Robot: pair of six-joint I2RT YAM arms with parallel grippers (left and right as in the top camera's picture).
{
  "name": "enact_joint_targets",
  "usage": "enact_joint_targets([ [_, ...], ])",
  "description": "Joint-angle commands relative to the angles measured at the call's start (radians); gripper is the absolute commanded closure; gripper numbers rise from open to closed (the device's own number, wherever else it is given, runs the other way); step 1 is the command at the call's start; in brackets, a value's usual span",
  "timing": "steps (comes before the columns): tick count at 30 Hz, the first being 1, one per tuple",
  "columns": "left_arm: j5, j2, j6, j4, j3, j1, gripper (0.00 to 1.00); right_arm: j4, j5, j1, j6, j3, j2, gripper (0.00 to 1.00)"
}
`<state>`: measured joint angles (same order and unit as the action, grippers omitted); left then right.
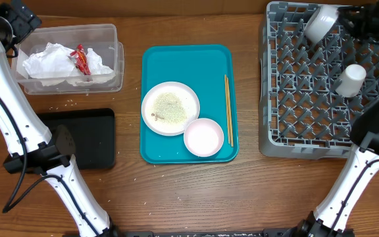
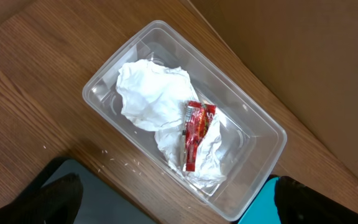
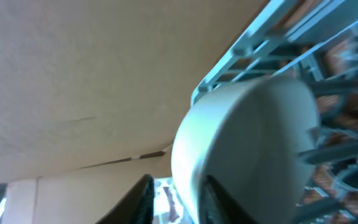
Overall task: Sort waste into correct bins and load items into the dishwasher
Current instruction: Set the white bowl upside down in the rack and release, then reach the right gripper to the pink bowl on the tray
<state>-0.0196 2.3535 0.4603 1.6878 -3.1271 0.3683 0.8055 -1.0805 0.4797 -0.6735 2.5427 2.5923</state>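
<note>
- A small dish (image 1: 204,137) is seated in the near right corner of the teal tray (image 1: 176,62), just beside a large plate (image 1: 170,108) strewn with rice.
- Chopsticks (image 1: 228,108) are laid along the tray's right edge.
- A black tray (image 1: 77,138) is placed at the left of the counter (image 1: 130,191), with loose rice grains (image 1: 61,104) scattered just beyond it.
- A white cup (image 1: 351,80) is lodged among the pegs of the dish rack (image 1: 295,125).
- Napkins (image 2: 148,93) and a red wrapper (image 2: 194,134) are contained in the clear tub (image 2: 263,158). The left end effector (image 2: 176,190) is held above it, fully released and empty.
- A white bowl (image 1: 321,23) is tilted at the rack's far left corner. Its rim is positioned between the fingers of the right end effector (image 3: 176,193); whether it is clamped or released cannot be told.
</note>
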Motion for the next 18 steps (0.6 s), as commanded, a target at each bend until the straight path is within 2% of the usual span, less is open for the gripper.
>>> enact_joint_targets([
  [1,-0.007,-0.003,-0.023,0.002,-0.002,0.004,0.00,0.041,0.066,0.040,0.023,0.005,-0.055,0.66],
  [3,-0.006,-0.003,-0.023,0.002,-0.002,0.004,0.00,0.080,0.125,0.054,0.029,0.005,-0.087,0.60],
  [4,-0.007,-0.003,-0.023,0.002,-0.002,0.004,0.00,0.119,0.177,0.066,0.055,0.006,-0.122,0.54],
  [6,-0.006,-0.003,-0.023,0.002,-0.002,0.004,0.00,0.166,0.236,0.075,0.080,0.005,-0.160,0.53],
  [11,-0.007,-0.003,-0.023,0.002,-0.002,0.004,0.00,0.275,0.378,0.060,0.179,0.005,-0.225,0.59],
  [18,-0.006,-0.003,-0.023,0.002,-0.002,0.004,0.00,0.347,0.515,-0.070,0.254,0.003,-0.229,0.68],
])
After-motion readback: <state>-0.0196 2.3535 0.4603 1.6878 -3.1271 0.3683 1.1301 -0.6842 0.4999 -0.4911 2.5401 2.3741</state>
